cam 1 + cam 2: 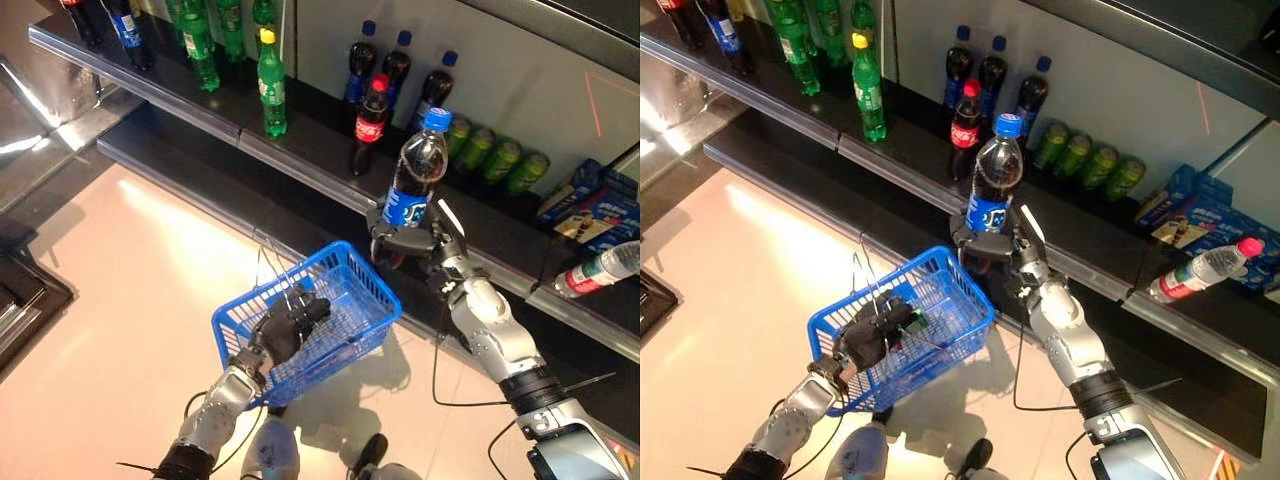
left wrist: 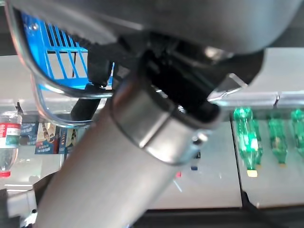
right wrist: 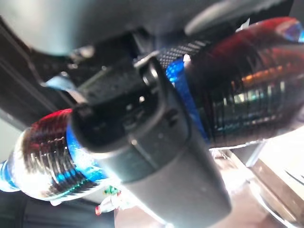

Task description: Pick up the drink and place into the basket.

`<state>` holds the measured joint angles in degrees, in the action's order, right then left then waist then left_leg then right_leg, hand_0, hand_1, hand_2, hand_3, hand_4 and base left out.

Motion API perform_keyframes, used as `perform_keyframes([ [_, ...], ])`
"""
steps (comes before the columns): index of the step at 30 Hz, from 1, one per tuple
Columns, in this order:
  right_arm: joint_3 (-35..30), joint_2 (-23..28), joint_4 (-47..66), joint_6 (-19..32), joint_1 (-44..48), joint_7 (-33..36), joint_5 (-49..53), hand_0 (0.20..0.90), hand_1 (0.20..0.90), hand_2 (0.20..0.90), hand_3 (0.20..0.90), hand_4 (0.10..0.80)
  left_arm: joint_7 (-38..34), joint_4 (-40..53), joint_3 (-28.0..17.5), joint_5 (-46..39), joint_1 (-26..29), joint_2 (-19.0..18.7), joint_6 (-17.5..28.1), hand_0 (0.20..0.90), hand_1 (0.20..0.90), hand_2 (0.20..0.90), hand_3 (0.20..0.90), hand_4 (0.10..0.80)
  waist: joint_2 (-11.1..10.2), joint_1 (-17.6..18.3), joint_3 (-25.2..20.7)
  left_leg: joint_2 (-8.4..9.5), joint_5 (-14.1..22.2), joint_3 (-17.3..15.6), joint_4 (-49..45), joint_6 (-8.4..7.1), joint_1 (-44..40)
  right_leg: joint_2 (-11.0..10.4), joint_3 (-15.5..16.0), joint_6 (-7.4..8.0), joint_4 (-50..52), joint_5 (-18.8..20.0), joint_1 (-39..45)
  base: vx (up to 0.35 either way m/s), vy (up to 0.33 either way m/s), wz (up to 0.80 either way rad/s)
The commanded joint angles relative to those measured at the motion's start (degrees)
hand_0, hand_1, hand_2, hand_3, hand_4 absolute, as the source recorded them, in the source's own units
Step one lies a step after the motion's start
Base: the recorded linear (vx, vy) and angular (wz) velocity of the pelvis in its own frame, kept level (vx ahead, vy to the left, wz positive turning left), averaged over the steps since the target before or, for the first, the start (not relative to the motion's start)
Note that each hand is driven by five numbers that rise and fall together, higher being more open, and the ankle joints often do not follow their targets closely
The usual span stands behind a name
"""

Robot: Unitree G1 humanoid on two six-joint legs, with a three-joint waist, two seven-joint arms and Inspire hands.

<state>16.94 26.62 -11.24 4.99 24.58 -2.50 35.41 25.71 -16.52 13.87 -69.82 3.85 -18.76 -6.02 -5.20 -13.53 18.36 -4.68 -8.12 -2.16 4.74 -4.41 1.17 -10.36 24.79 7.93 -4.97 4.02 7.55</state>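
Dark store shelving stocked with green and cola bottles forms the backdrop, above a pale glossy floor. Before it, the right hand is seen clenched around the lower body of the cola bottle, which is held upright, blue cap on top, clear of the shelf edge. Its long axis is kept near vertical. The blue wire-handled basket is found just below and to the robot's left of that bottle, its near rim almost under the hand. The basket is carried by the left hand, whose fingers are curled around the wire handles above the basket's opening. The coming move is judged to be a short travel leftward and down, so the right hand is the nearer one.
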Motion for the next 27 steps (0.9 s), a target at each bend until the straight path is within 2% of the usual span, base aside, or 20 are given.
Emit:
perform_keyframes([
  [1,-0.89,-0.40,9.02,8.25,4.55,-2.45,0.88,0.300,0.300,0.300,0.200,0.100,8.06,16.56,2.92,-6.50,7.47,2.54,4.03,0.300,0.300,0.300,0.200,0.100,-0.58,-0.90,-12.64,2.42,0.92,2.40,0.26,0.70,2.36,1.74,1.39,-1.87,2.99,-4.35,4.17,0.000,0.000,0.00],
  [15,2.11,0.35,13.26,6.28,5.14,-3.93,-0.98,0.300,0.300,0.300,0.200,0.100,8.45,27.48,5.45,-10.72,8.36,0.71,2.62,0.300,0.300,0.300,0.200,0.100,-1.27,-1.73,-12.76,2.73,0.53,3.40,0.26,0.77,2.99,1.99,2.04,-1.80,3.36,-4.51,3.73,-0.011,0.004,0.03],
  [27,5.91,1.15,10.22,5.44,3.85,-3.37,-4.87,0.300,0.300,0.300,0.200,0.100,10.61,33.89,7.72,-12.48,9.55,-0.33,1.93,0.300,0.300,0.300,0.200,0.100,-1.08,-2.39,-12.82,2.94,0.20,4.10,0.26,0.71,2.99,1.98,2.75,-1.78,3.58,-4.55,3.64,0.000,0.002,0.04],
])
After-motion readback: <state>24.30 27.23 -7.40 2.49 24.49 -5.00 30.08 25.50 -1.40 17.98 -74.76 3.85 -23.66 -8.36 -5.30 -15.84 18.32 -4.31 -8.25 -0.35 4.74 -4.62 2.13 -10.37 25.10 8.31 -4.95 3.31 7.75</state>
